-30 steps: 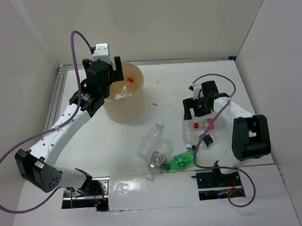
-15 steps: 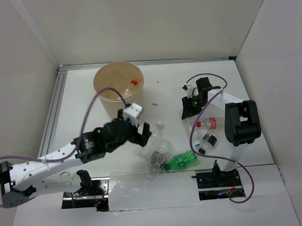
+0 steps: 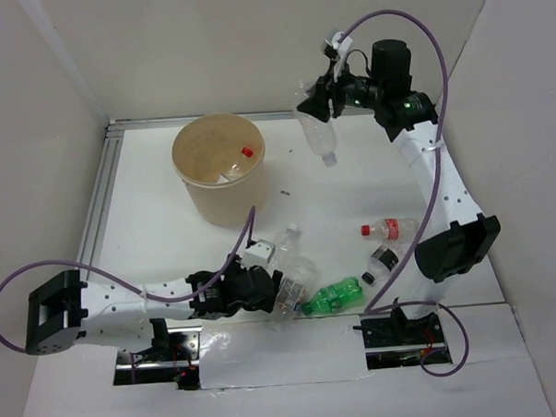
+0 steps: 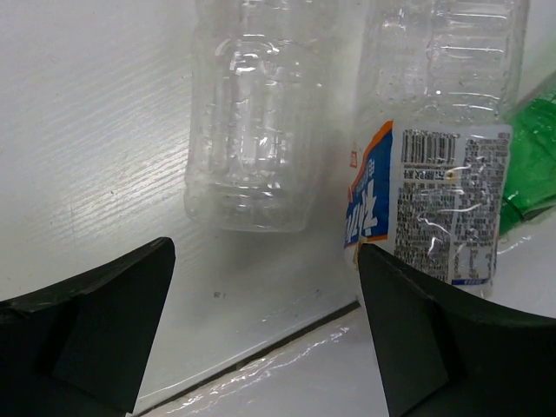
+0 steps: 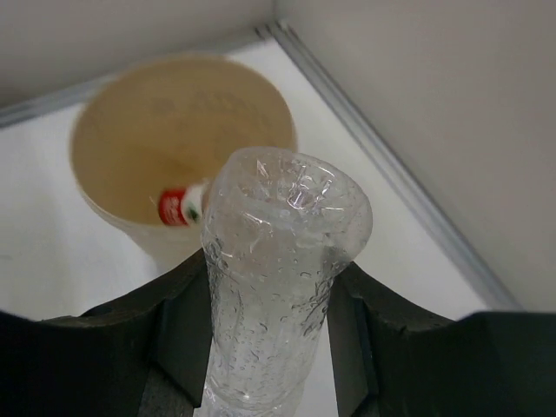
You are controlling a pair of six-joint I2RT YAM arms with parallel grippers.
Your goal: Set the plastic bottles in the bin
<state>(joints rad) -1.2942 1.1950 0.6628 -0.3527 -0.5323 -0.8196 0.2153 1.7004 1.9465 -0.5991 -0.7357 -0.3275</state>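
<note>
white walls box in the white table [image 3: 149,223], and your bin [image 3: 224,206] stands toward the far left with one red-capped bottle [image 3: 245,153] already inside. your right pincer [image 3: 315,103] is clamped on a clear bottle [image 3: 325,142], held high above the table, off to the right of the bin and not over its mouth. the bottle hangs neck down. it looks empty, so judge it light, thin-walled and springy: squeeze hard and it dents, squeeze too little and the smooth skin may slip.

your left pincer [image 4: 265,261] is spread wide and empty, low at the near edge. it faces a bare clear bottle [image 4: 252,130], with a labelled bottle [image 4: 434,191] just beside it and a green bottle [image 4: 530,148] beyond that. take the bare one across its ribbed middle, where the wall should be stiffest. the labelled neighbour crowds the right finger's lane. it may be touching the green one, though the wrist view is too tight to say. well apart on the right lie a red-labelled bottle [image 3: 388,229] and a black-capped bottle [image 3: 380,259].
</note>
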